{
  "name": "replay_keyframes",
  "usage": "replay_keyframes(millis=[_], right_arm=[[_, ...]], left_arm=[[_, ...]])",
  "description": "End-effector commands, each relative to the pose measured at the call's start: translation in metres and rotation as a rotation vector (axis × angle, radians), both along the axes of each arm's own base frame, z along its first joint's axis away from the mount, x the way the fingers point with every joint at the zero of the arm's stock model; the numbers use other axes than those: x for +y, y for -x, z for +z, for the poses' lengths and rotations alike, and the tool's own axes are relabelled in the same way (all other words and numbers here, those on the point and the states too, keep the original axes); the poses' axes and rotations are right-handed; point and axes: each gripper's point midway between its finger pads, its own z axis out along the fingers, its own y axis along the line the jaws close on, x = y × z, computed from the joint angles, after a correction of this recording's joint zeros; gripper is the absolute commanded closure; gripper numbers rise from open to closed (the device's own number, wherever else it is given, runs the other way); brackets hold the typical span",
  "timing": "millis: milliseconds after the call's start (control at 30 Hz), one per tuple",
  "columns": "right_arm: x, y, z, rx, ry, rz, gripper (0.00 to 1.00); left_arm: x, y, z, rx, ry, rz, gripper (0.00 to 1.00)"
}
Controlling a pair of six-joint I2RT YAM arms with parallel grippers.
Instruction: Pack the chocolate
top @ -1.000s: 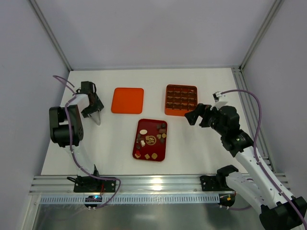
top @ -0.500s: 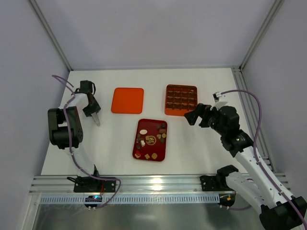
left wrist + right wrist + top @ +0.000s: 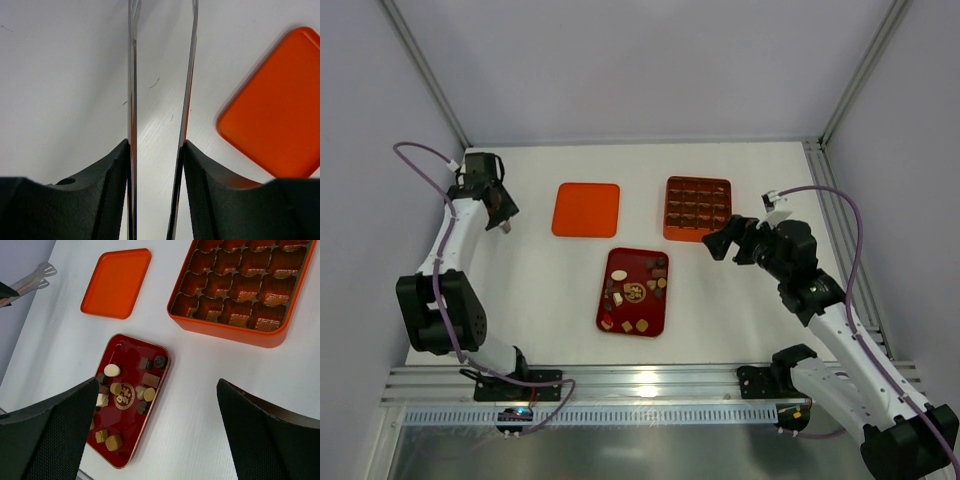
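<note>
White table (image 3: 545, 300) — left gripper (image 3: 504, 222) parted near left edge, right gripper (image 3: 157, 390) spread wide beside orange box (image 3: 695, 238).

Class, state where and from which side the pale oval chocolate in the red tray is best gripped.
Grip the pale oval chocolate across its narrow width, coming straight down from above. It lies flat in the shallow red tray, too low for a sideways approach, and its long sides likely offer the shortest span to close on.

Your chocolate (image 3: 620, 272) (image 3: 116, 388): approx a dozen small loose pcs in the dark red tray (image 3: 632, 256), flat on its floor. Dark brown, tan & pale cream; round, oval & square. Scattered singly, a few touching near tray ctr.
</note>
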Motion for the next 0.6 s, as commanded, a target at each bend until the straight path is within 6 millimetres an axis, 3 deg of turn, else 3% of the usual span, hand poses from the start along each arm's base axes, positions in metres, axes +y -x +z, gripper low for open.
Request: replay_keyframes(millis=[0, 267, 567], right_arm=[[0.003, -0.005, 0.008, -0.035, -0.020, 0.005, 0.00], [0.004, -0.007, 0.006, -0.031, -0.021, 0.008, 0.00], [0.004, -0.007, 0.005, -0.023, -0.016, 0.007, 0.00]], left_arm=[[-0.002, 0.015, 0.025, -0.031, -0.018, -0.012, 0.54], [-0.026, 0.038, 0.053, -0.083, 0.011, -0.083, 0.54], [-0.086, 0.088, 0.084, -0.113, -0.005, -0.288, 0.54]])
